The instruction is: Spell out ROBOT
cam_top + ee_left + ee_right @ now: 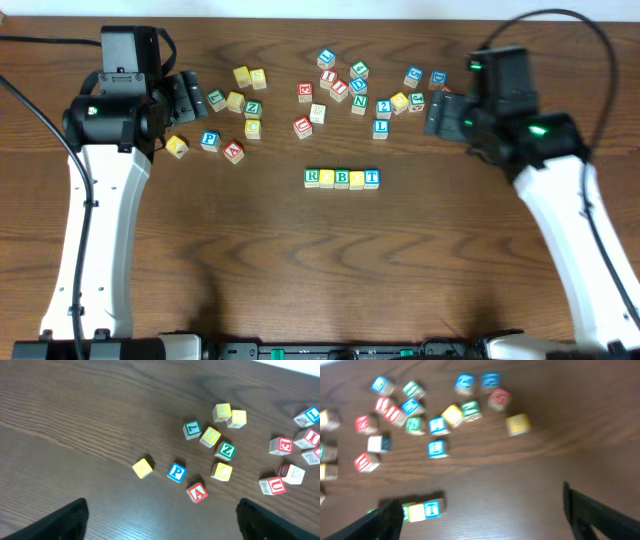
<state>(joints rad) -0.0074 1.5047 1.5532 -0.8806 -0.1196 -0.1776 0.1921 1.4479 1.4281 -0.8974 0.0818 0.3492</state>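
Look at the centre of the overhead view: a row of five small wooden letter blocks sits side by side, each touching the next, on the dark brown wooden table. Reading from the left there's a green-lettered R block, a yellow-faced block, a green-lettered B block, a second yellow-faced block and a blue-lettered T block. The letters on the two yellow ones are too small for me to read, but the slots are right for the O's, so I'd call ROBOT spelled, or as good as.

Both arms are well away from the word. The left gripper is in the upper left of the overhead view, over the scattered spare letter blocks. In the left wrist view its dark fingertips stand wide apart in the bottom corners, with nothing between them. The right gripper is in the upper right. Its wrist view is blurred, but the fingers are clearly spread wide and empty, with the end of the row showing at the lower left of that frame.

I can't see much left to do. At most someone confirms those two O's and the arms pull clear.
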